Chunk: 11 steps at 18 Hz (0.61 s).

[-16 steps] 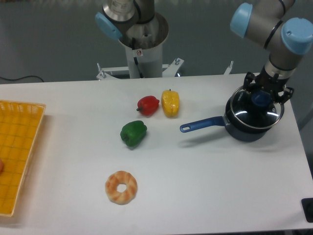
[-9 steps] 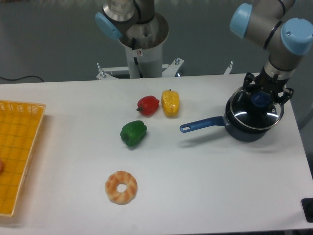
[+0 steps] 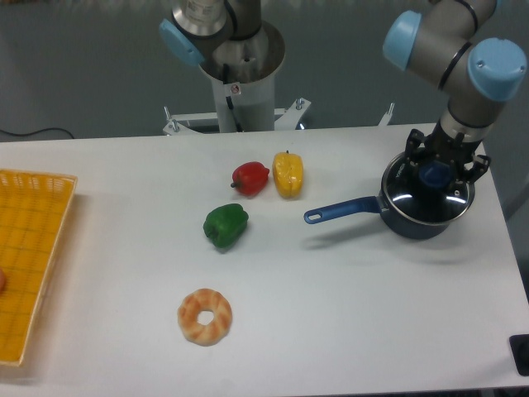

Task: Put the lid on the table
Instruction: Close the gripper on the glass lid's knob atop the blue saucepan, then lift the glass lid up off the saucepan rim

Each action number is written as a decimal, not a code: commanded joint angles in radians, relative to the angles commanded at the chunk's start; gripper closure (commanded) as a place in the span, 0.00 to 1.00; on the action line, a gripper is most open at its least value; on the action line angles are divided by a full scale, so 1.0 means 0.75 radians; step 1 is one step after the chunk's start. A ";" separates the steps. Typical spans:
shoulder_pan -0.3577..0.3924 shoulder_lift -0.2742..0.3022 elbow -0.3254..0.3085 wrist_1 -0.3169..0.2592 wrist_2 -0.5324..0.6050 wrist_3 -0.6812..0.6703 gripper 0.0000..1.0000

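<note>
Looking from the near edge of the smooth white table (image 3: 347,331), I pass a glazed doughnut (image 3: 205,315), then green (image 3: 226,226), red (image 3: 250,178) and yellow (image 3: 288,174) peppers. At far right my gripper (image 3: 436,171) hangs straight over the round glass lid (image 3: 428,198), fingers set either side of its blue knob, apparently closed on it. The silver-rimmed lid sits on or just above the dark blue saucepan (image 3: 413,219), handle pointing left.
</note>
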 joint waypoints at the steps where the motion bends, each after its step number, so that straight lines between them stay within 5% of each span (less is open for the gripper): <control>1: -0.014 -0.002 0.002 0.002 0.002 -0.016 0.49; 11: -0.108 -0.029 0.029 0.002 -0.002 -0.207 0.49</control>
